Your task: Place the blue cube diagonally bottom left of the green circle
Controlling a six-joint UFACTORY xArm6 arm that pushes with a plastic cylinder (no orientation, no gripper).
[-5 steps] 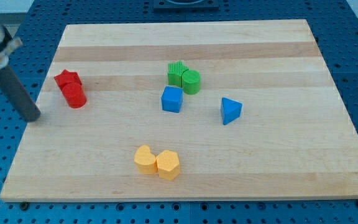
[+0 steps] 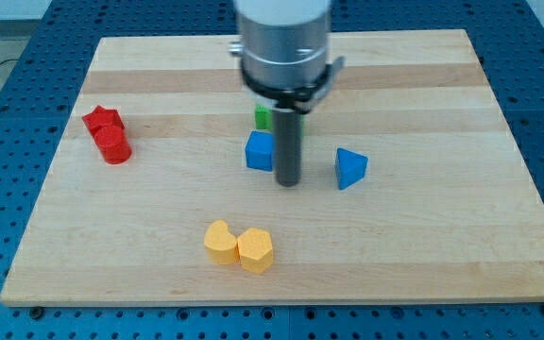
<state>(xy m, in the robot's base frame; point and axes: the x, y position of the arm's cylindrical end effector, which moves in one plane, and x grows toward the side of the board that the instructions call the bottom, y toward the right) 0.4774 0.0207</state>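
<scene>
A: Near the middle of the surface (image 2: 423, 236), what does the arm show?

B: The rod comes down from the grey housing at the view's top, and my tip (image 2: 288, 183) rests on the wood just to the view's right of the blue cube (image 2: 260, 151), close beside it; whether they touch cannot be told.

A: And the jaws?

B: The arm carries none, only the straight dark rod, so there is nothing released or clenched to report.

A: Where does the blue cube sit relative to the green ones?

B: It lies just below a green block (image 2: 263, 117), of which only a small piece shows at the rod's left edge. The rod and housing cover the rest there, so the green circle cannot be picked out.

A: What else is around?

B: A blue triangular block (image 2: 350, 168) stands to the view's right of the tip, a little apart. At the view's left, two red blocks (image 2: 108, 134) touch each other, the upper one star-like, the lower one rounded. Toward the view's bottom, two yellow blocks (image 2: 239, 246) sit pressed side by side, well apart from the tip.
</scene>
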